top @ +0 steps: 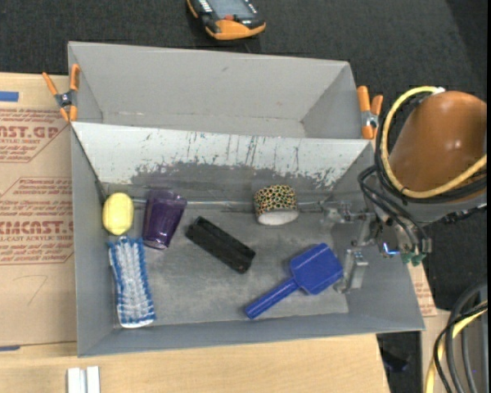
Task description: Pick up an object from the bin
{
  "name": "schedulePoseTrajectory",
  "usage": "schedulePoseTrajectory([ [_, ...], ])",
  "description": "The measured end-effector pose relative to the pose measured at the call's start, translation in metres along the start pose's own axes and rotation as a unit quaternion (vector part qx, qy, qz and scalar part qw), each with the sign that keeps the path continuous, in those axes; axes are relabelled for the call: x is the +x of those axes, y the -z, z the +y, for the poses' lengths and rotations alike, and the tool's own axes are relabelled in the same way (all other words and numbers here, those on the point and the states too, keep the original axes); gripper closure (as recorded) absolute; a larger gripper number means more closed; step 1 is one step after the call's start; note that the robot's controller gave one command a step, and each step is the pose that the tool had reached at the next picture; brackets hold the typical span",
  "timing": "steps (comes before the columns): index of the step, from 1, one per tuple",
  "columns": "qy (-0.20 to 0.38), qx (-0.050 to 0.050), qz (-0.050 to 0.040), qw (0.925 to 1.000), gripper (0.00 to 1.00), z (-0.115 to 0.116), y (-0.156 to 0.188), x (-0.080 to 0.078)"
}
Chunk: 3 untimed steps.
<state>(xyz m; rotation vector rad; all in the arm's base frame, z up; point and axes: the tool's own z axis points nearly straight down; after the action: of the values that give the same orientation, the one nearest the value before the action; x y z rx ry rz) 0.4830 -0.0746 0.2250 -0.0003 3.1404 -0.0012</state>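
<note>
The gripper point(353, 260) is down inside the grey metal bin point(229, 80) at about 4 o'clock on the bin floor, close to the right wall. The arm's orange cover and looped cables sit above it, outside the rim at 3 o'clock. Whether the gripper is spread wide or closed narrow cannot be told from this angle, and nothing is seen gripped in it. The nearest thing is a blue plastic scoop point(299, 283). Its square head lies just beside the gripper at the gripper's 9 o'clock, and its handle runs off toward 8 o'clock along the floor; whether the two touch is unclear. A leopard-print roll point(276, 203) stands by the back wall at roughly 1 o'clock of the floor, apart from the gripper. A black rectangular block point(219, 244) lies slantwise near the centre. A purple cup point(162, 219) is tipped over at about 10 o'clock, and a yellow ball-like object point(119, 214) is just beside it against the left wall. A blue-and-white striped brush point(131, 281) or pad lies lengthwise along the left wall at 8 o'clock, well apart from the gripper.
</note>
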Motion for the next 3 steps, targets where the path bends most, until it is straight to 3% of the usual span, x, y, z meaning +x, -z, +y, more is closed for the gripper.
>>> schedulePoseTrajectory([
  [1,0.0,0.0,0.0,1.0,0.0,0.0,0.0,0.0],
  [2,0.201,0.0,-0.0007,0.9797,0.0,0.026,-0.026,-0.004],
  [3,0.244,0.0,-0.001,0.9698,0.0,0.016,-0.04,-0.015],
])
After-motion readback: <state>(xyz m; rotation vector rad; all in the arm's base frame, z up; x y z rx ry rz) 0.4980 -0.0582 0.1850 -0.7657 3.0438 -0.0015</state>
